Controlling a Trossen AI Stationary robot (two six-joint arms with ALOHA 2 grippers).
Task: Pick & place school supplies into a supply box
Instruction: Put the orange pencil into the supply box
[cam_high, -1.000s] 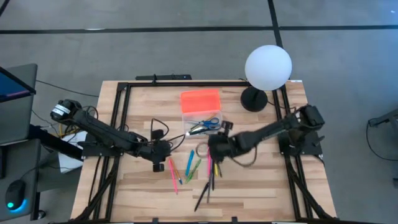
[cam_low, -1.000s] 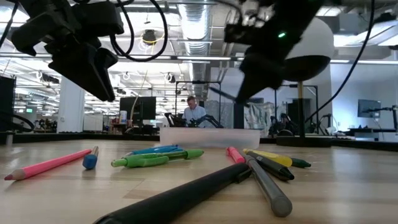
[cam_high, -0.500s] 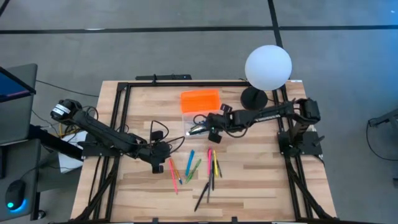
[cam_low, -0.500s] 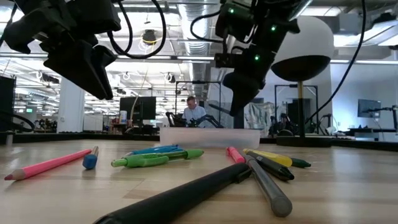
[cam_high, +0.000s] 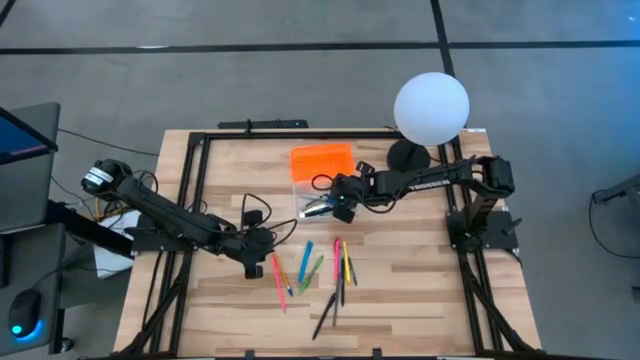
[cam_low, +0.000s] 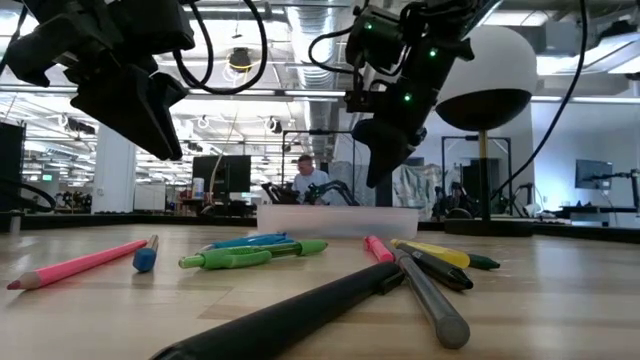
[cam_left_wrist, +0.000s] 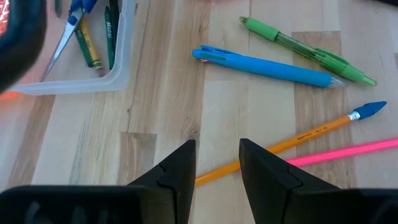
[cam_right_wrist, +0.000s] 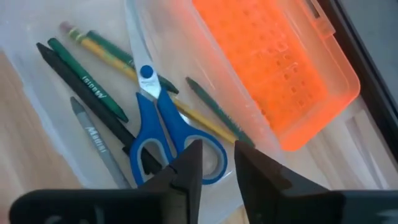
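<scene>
The supply box, a clear tray with its orange lid swung open on the far side, lies mid-table. In it are blue-handled scissors and several pencils. Loose pens lie flat on the wood nearer the near edge: blue, green, pink, yellow, black, and a pink pencil. My right gripper hovers open over the tray's scissors. My left gripper hangs open above an orange pencil.
A white globe lamp on a black base stands at the far right corner, close behind my right arm. A black frame runs along the table's sides. Bare wood lies right of the pens.
My right gripper has moved from over the loose pens toward the far edge and a little left, and now hangs over the box's tray. My left arm has kept still.
</scene>
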